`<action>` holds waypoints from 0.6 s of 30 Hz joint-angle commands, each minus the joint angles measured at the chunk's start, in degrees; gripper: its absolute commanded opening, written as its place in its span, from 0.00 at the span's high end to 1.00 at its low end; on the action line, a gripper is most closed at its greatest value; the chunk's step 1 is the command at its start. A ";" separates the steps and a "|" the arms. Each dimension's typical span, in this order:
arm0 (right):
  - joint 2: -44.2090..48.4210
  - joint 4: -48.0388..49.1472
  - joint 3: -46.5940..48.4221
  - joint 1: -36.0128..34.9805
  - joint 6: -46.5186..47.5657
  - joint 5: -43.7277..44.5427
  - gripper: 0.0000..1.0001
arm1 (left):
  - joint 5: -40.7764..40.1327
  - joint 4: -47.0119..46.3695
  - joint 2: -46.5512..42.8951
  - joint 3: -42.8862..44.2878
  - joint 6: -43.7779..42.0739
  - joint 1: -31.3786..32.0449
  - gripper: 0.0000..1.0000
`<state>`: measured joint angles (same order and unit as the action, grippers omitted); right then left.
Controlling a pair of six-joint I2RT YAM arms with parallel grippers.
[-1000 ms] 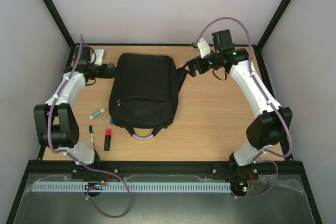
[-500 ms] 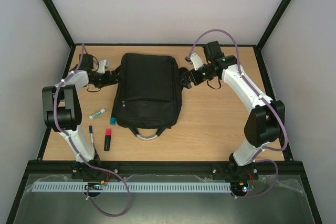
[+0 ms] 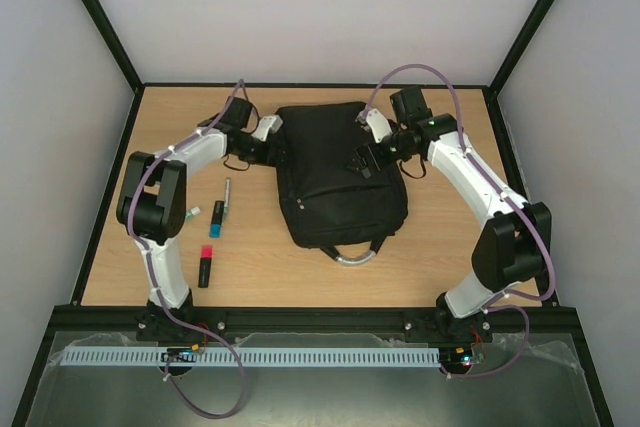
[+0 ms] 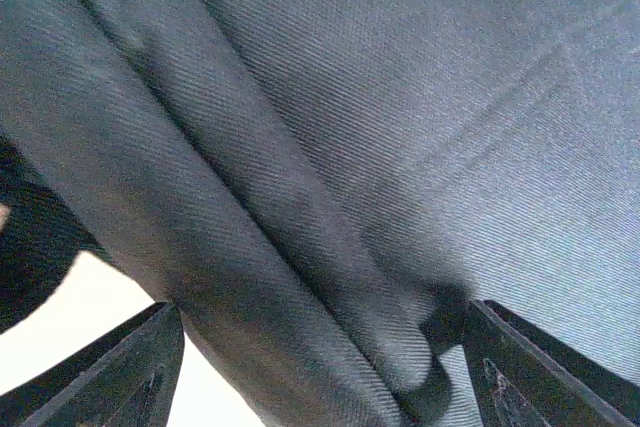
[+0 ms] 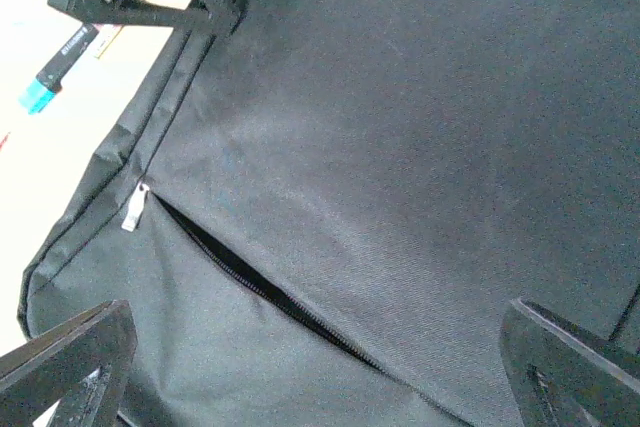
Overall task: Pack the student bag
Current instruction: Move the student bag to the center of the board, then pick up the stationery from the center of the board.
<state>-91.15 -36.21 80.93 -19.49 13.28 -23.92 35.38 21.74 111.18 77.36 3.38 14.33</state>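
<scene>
The student bag, a large black backpack, lies tilted in the middle of the table with its silver handle loop toward the near edge. My left gripper is at the bag's upper left edge. In the left wrist view a thick fold of the bag's fabric fills the gap of my left gripper, reaching both fingers. My right gripper hovers open over the bag's front. Below my right gripper runs a partly open pocket zip with its pull at the left end.
To the left of the bag lie a pen, a blue-capped marker, a small glue stick and a red highlighter. Black frame posts stand at the table's corners.
The bag has slid right and turned, its handle swinging right. My left gripper came along at its left edge, and its jaws narrowed slightly. My right gripper moved over the bag's front. The marker was uncovered.
</scene>
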 commanded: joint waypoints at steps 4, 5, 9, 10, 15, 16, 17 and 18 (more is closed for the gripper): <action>3.23 -4.74 -2.28 -0.17 8.09 0.23 0.04 | -5.77 4.50 -4.23 3.15 -4.21 -2.97 0.23; 3.52 -5.35 -2.43 -0.18 10.18 -0.32 0.01 | -6.06 4.87 -5.71 2.20 -4.78 -3.39 0.24; 4.67 -7.56 -2.83 -0.49 15.95 -1.57 0.01 | -9.90 6.92 -13.52 -2.30 -9.07 -4.27 0.27; 4.93 -8.05 -2.96 -0.73 17.38 -1.40 0.00 | -11.03 7.55 -15.87 -3.74 -10.03 -4.23 0.27; 7.15 -6.40 -5.04 -2.43 19.62 1.94 0.01 | -18.33 13.10 -24.86 -7.76 -11.22 -4.22 0.33; 7.54 -5.30 -5.48 -2.90 18.87 2.74 0.01 | -19.91 14.72 -25.67 -8.04 -11.25 -4.26 0.33; 7.83 -4.36 -5.94 -3.37 17.90 3.60 0.01 | -21.13 16.37 -26.15 -8.22 -11.45 -4.23 0.34; 7.98 -3.36 -6.22 -3.82 16.85 4.30 0.01 | -22.28 18.15 -26.57 -8.43 -11.88 -4.23 0.34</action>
<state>-85.32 -40.29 76.38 -21.71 30.11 -22.37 20.34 31.29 86.37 70.67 -6.33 9.93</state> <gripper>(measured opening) 0.993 0.667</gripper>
